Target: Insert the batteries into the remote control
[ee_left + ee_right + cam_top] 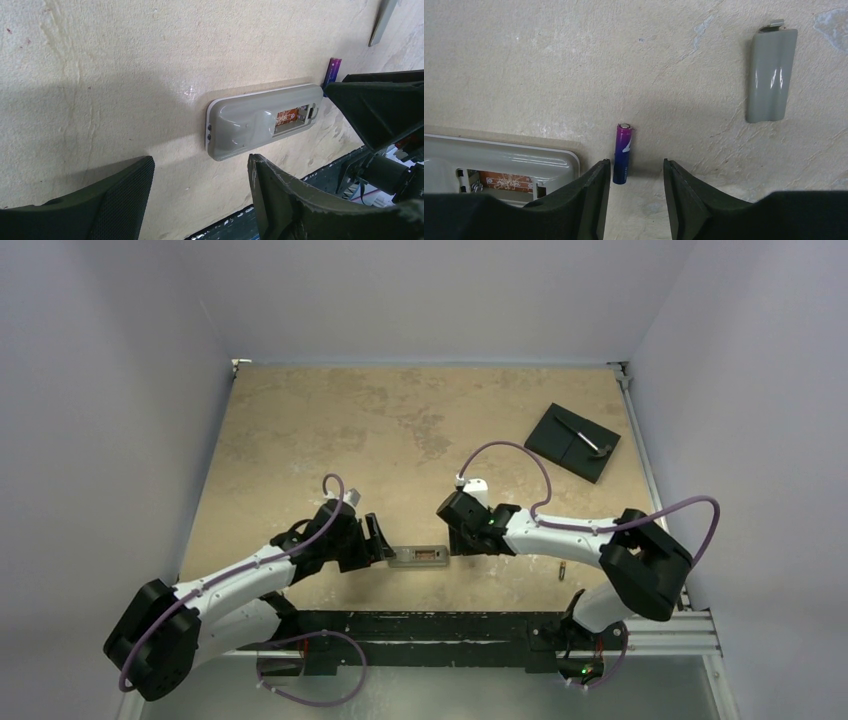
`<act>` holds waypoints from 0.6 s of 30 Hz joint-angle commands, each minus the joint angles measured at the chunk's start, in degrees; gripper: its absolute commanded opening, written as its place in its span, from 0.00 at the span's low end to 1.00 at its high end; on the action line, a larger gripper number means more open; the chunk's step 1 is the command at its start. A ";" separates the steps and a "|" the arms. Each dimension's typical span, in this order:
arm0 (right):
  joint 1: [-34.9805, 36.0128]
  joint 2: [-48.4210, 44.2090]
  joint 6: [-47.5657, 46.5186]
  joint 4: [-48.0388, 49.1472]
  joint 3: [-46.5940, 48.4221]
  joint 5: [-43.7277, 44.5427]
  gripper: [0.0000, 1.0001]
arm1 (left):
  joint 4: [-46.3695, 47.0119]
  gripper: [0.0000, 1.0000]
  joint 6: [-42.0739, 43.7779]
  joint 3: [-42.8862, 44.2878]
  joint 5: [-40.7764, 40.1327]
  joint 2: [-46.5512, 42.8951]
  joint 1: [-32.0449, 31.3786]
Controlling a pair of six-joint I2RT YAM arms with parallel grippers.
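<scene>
The remote control (418,557) lies grey back up near the table's front edge, between my two grippers. Its battery bay (292,116) is uncovered and shows an orange board. One purple battery (622,152) lies on the table just off the remote's (514,162) end; it also shows in the left wrist view (332,70). My right gripper (635,167) is open, its tips just short of this battery, which lies close to the left finger (596,185). My left gripper (201,160) is open and empty at the remote's (255,122) other end.
The grey cover strip (770,75) lies apart from the remote, also seen far off in the left wrist view (382,20). A black square plate (573,440) with a thin tool sits at the back right. A small dark piece (562,571) lies near the front rail.
</scene>
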 commanded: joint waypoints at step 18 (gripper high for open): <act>1.38 4.67 -2.68 0.39 3.52 2.49 0.23 | -0.80 0.67 1.01 -1.37 0.36 -1.43 0.17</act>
